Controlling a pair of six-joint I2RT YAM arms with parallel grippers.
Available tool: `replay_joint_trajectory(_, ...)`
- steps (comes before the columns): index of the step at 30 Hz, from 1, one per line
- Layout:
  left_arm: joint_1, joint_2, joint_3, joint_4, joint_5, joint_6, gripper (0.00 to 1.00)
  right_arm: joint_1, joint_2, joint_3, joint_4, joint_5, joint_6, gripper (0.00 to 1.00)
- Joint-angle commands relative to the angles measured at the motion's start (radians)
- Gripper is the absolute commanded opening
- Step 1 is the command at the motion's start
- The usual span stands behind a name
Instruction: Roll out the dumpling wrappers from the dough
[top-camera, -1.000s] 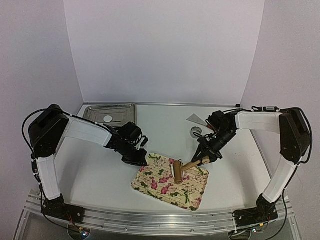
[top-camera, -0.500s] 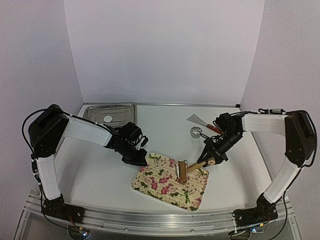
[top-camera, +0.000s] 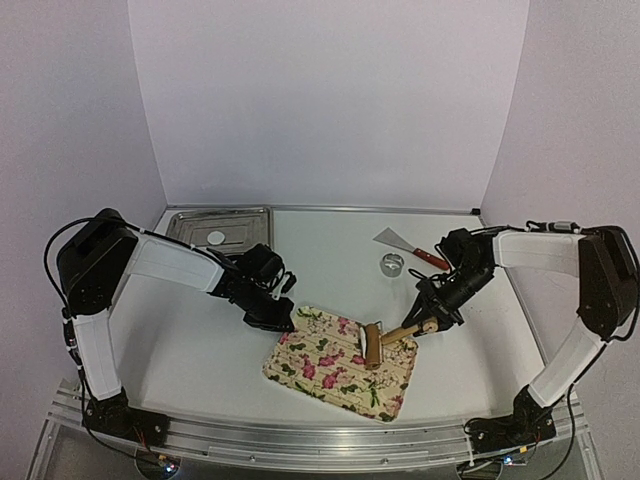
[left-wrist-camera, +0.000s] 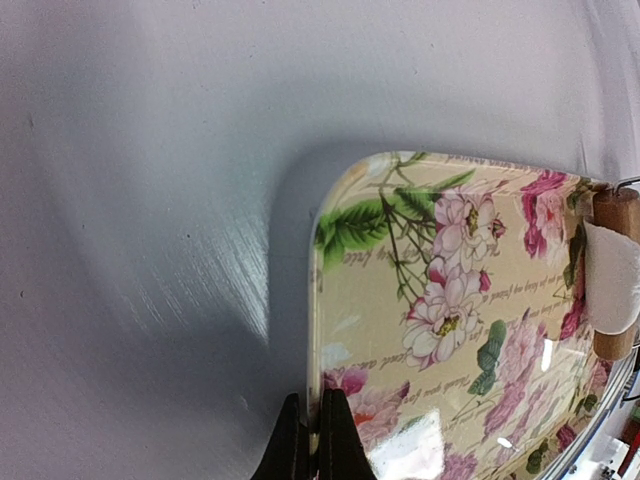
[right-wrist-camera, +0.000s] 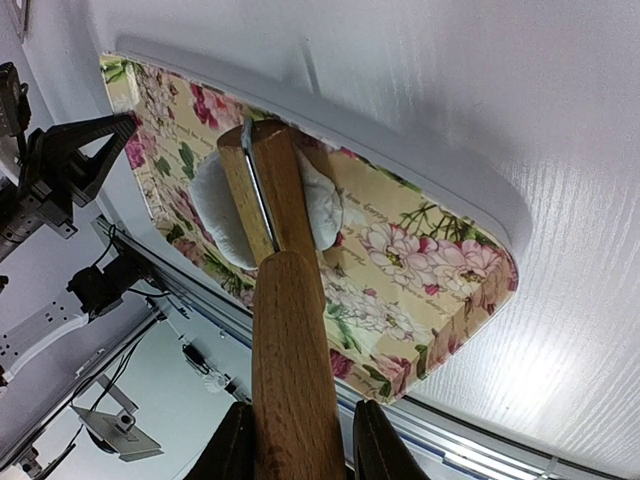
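Note:
A flowered tray (top-camera: 330, 375) lies in front of the arms. On it a wooden rolling pin (top-camera: 374, 346) rests across a white lump of dough (right-wrist-camera: 215, 215). My right gripper (top-camera: 428, 322) is shut on the pin's wooden handle (right-wrist-camera: 290, 340), its fingers on either side of it. The left gripper (top-camera: 276, 318) is shut on the tray's left rim (left-wrist-camera: 315, 330), pinching it between both fingers. From the left wrist, the pin's roller (left-wrist-camera: 615, 215) and the dough (left-wrist-camera: 610, 290) show at the tray's far right. One dumpling wrapper (top-camera: 216, 237) lies in the metal tray (top-camera: 245, 220).
The metal tray stands at the back left. A metal ring cutter (top-camera: 393, 263) sits on the table behind the flowered tray. Beside it lies a scraper (top-camera: 393, 238) with a red handle (top-camera: 432, 259). White walls close the back and sides.
My right gripper has drawn the rolling pin rightward across the flowered tray, over the dough. The left gripper has stayed on the tray's rim.

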Motion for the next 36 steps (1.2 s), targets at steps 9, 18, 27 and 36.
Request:
replay_joint_trajectory(9, 0.065, -0.030, -0.065, -0.142, -0.177, 0.000, 0.00, -0.053, 0.024, -0.133, -0.316, 0.619, 0.044, 0.00)
replay_joint_trajectory(18, 0.066, -0.047, -0.079, -0.138, -0.182, -0.006, 0.00, -0.076, 0.005, -0.128, -0.328, 0.623, 0.038, 0.00)
replay_joint_trajectory(27, 0.068, -0.058, -0.086, -0.093, -0.128, 0.014, 0.00, -0.078, 0.001, -0.079, -0.323, 0.591, 0.004, 0.00)
replay_joint_trajectory(36, 0.066, -0.063, -0.073, -0.055, -0.070, 0.035, 0.00, -0.036, -0.074, 0.126, -0.296, 0.325, -0.055, 0.00)
